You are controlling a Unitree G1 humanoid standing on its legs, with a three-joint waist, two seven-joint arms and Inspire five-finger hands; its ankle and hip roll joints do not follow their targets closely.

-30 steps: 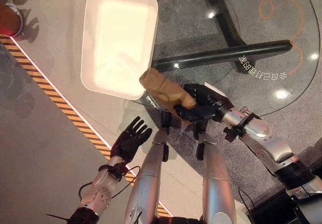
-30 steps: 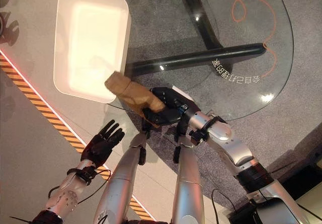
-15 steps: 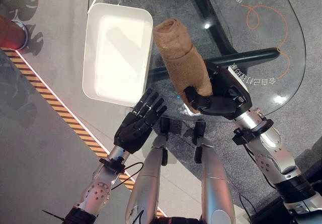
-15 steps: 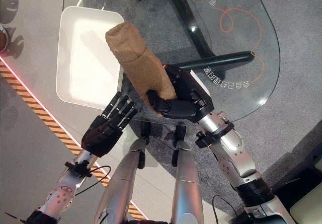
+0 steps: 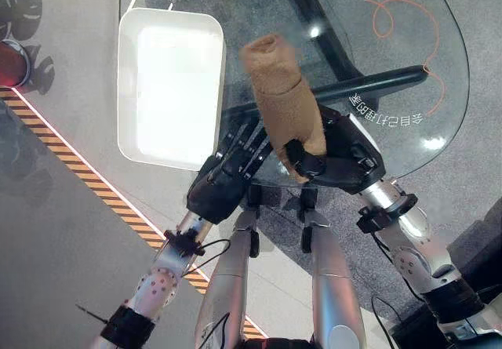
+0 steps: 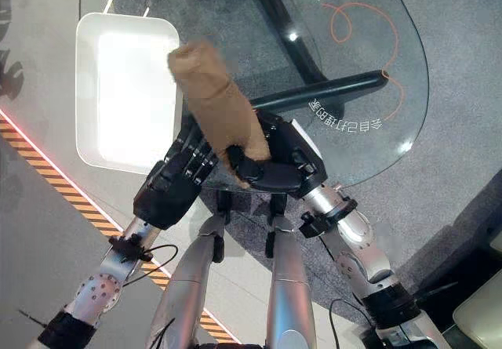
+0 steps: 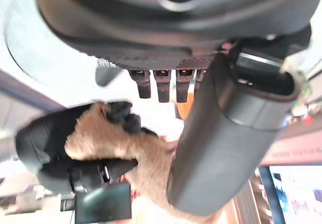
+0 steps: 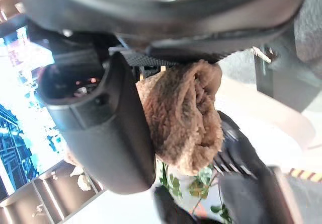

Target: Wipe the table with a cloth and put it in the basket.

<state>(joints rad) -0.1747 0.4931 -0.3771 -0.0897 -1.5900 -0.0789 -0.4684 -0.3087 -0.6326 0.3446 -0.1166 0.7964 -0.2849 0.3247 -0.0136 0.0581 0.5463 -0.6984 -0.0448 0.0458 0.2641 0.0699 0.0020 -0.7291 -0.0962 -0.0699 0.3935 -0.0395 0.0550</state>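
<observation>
Curled round the lower end of the rolled brown cloth, my right robot hand holds it lifted above the near edge of the glass worktop. My left robot hand reaches in just beside the cloth with its fingers straight. The white basket lies to my left of both, on the worktop's corner.
</observation>
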